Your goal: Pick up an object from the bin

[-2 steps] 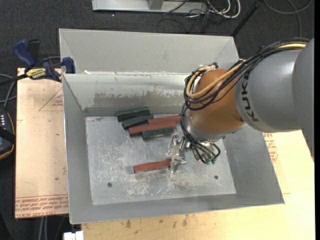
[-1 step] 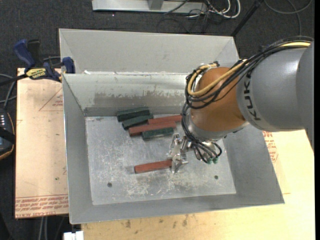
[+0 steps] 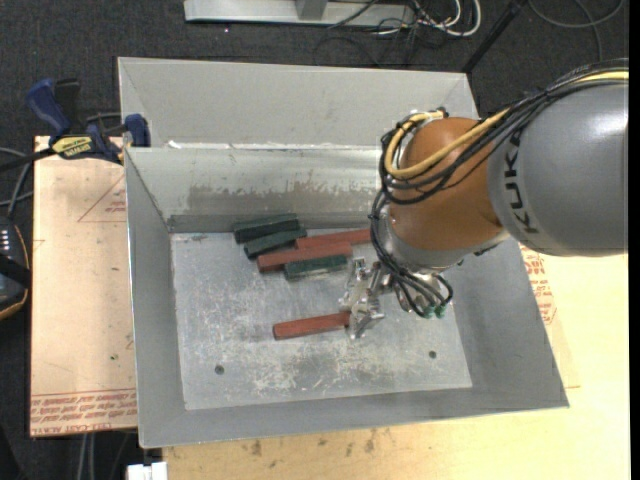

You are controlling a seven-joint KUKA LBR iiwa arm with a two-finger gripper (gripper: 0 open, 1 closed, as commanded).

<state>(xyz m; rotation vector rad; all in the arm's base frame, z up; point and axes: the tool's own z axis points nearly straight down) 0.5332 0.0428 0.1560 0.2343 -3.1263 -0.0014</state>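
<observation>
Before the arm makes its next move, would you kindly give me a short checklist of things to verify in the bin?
1. Gripper at the red bar lying mid-floor: ok, it sits at the bar's right end.
2. Red bar apart from other things: ok, it lies alone, clear of the cluster of green and red bars near the back wall.
3. Gripper centred along the bar: not ok, it is at the end, not the middle.
4. Bar actually gripped: cannot tell.
5. Clearance from the walls of the bin: ok, the gripper is well inside.
</observation>
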